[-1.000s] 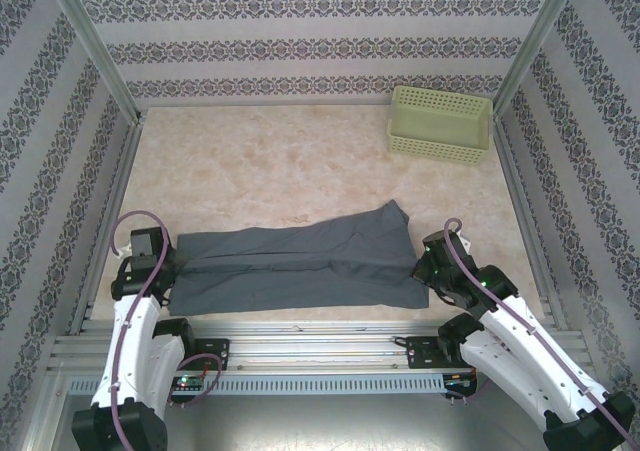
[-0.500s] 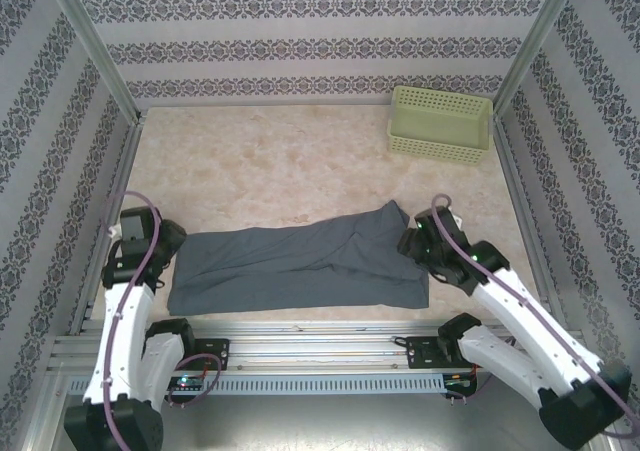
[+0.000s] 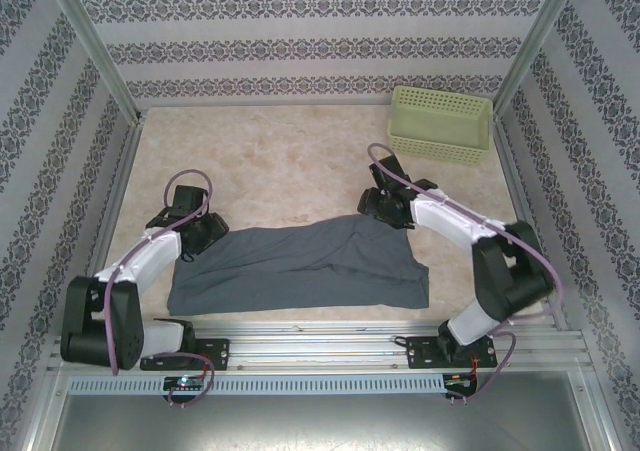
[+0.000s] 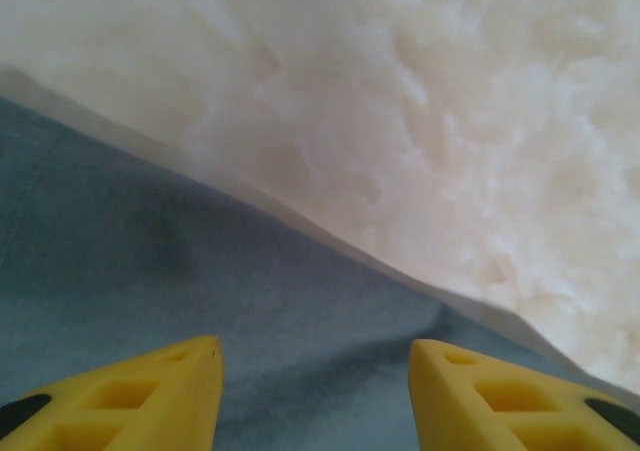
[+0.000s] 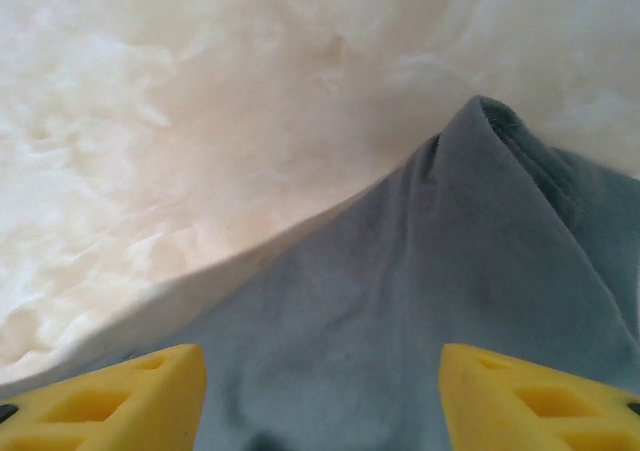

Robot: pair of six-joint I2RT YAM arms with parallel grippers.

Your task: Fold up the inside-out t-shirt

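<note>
Marbled tabletop (image 3: 280,161), near edge: inside-out t-shirt (image 3: 300,266) lying as a flat band, apparently mid-fold; I log left gripper (image 3: 205,233) and right gripper (image 3: 375,203) both released over its far corners, next move likely pinching there for another fold.

This was a robot test booth in a lab, dressed to look homely. Panels (image 3: 320,31) papered with grey floral stripes stood beyond the left claw (image 4: 315,343) and the right claw (image 5: 322,351), framed by bare aluminium posts (image 3: 95,46). A marble-look tabletop (image 3: 280,161) lay under both. Behind them, white robot arms (image 3: 450,221) were bolted to a slotted metal rail (image 3: 320,351) with loose cables (image 3: 190,376). A pale green basket (image 3: 440,123) sat beyond the right claw.
</note>
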